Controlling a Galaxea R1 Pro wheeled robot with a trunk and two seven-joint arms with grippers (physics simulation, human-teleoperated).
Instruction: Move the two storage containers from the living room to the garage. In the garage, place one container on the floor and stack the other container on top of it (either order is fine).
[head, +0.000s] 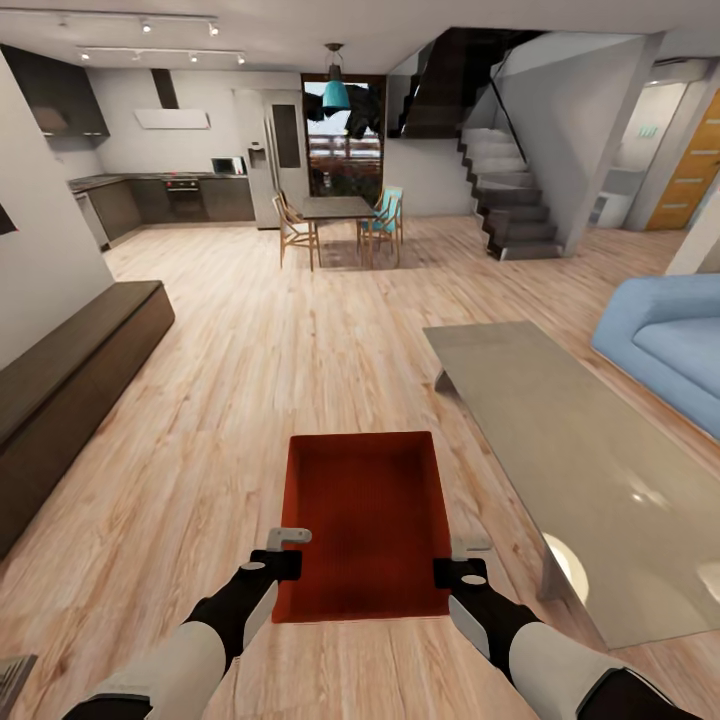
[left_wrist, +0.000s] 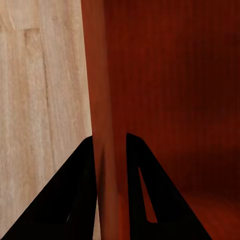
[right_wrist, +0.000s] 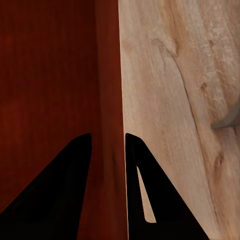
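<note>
One orange-red storage container (head: 365, 515) hangs lidless in front of me above the light wood-plank floor of the living room, held between both arms. My left gripper (head: 283, 563) is shut on its left wall (left_wrist: 102, 115), one finger inside and one outside. On the opposite side my right gripper (head: 452, 572) is shut on the right wall (right_wrist: 107, 100) in the same way. The ribbed inside of the container shows dark red in both wrist views.
A long glass coffee table (head: 570, 450) stands close on the right, with a blue sofa (head: 665, 345) behind it. A dark low cabinet (head: 70, 390) runs along the left wall. Ahead lie open plank floor, a dining table (head: 335, 210) with chairs, a staircase (head: 510, 195) and a honey-wood door (head: 690, 175).
</note>
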